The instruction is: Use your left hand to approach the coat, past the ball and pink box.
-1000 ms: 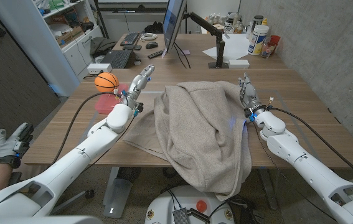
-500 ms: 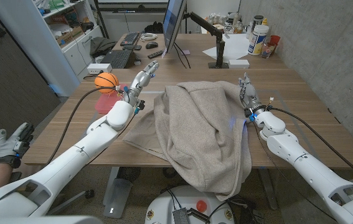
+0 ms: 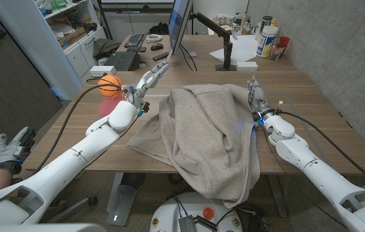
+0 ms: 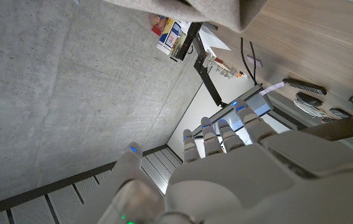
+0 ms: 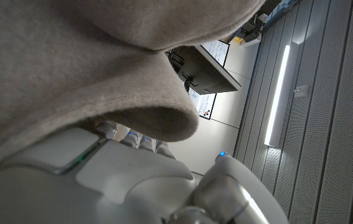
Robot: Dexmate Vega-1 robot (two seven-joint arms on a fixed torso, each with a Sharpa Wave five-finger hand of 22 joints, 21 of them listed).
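Note:
The beige coat [image 3: 208, 132] lies heaped in the middle of the wooden table [image 3: 311, 90] and hangs over its near edge. An orange ball [image 3: 110, 84] sits at the left, with a pink box [image 3: 104, 107] just in front of it, partly hidden by my left arm. My left hand [image 3: 150, 78] hovers between the ball and the coat's left edge, fingers stretched out toward the far side and holding nothing. In the left wrist view that hand [image 4: 226, 155] points past a corner of the coat [image 4: 188, 9]. My right hand [image 3: 255, 98] stands at the coat's right edge, fingers toward the far side; coat fabric [image 5: 70, 62] lies beside the hand [image 5: 132, 177].
A monitor [image 3: 179, 26] and a keyboard [image 3: 123, 60] stand beyond my left hand. Bottles [image 3: 267, 40] and a desk arm stand at the far right. A person's gloved hand [image 3: 12, 149] shows at the left edge. Shelves stand at the far left.
My left hand has risen and moved farther from me and a little right, past the ball. The right hand and the coat have stayed still.

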